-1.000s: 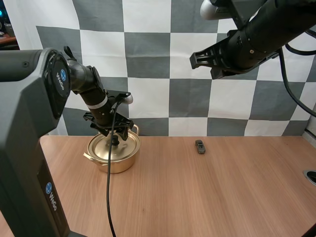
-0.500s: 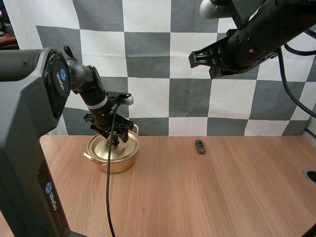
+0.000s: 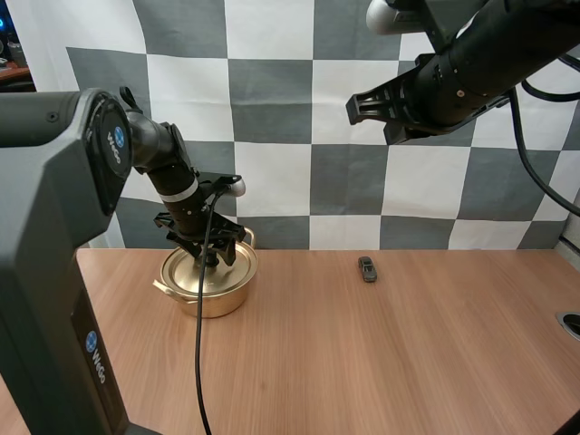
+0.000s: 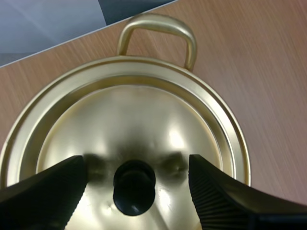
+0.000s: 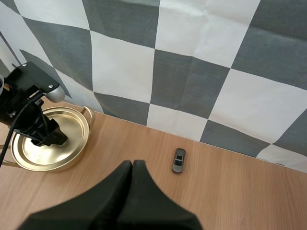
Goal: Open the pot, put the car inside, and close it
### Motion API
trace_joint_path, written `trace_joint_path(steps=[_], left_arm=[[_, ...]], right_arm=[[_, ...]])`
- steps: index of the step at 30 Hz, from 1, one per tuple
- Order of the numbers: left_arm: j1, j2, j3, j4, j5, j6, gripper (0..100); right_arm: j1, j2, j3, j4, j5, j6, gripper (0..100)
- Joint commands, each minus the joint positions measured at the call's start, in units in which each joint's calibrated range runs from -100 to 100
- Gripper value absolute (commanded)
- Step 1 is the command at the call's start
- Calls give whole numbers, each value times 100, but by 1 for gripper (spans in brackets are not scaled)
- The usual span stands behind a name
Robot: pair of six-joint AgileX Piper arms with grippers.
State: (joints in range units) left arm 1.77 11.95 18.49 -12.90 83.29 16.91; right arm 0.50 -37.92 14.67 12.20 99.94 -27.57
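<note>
At the left edge of the high view, the large grey housing of the left arm (image 3: pixel 45 236) carries a round blue badge (image 3: pixel 116 149) in the upper left of the frame. Its small white letters seem to read "WeGo", though the middle letters are uncertain. Lower on the same housing, in the lower left of the frame, a second round blue badge (image 3: pixel 91 343) sits above white lettering (image 3: pixel 99 373) that runs down the casing and seems to spell the same word.
</note>
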Motion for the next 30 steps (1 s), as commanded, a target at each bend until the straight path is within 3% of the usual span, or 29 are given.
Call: trace_joint_path(steps=[1,15,20,22,30], left_arm=[[0,65,9,-3,70,-9,100],[0,80,9,-11,87,-96,100],[0,80,9,12,71,-395,23],[0,80,9,34,71,-415,0],[0,80,9,112,-25,-415,0]], right_arm=[[-1,-5,1,4,6,-5,0],[-1,-5,1,12,6,-5,0],[-1,-5,1,39,6,-5,0],[-1,-5,1,51,6,-5,0],[-1,-5,1,115,6,-5,0]])
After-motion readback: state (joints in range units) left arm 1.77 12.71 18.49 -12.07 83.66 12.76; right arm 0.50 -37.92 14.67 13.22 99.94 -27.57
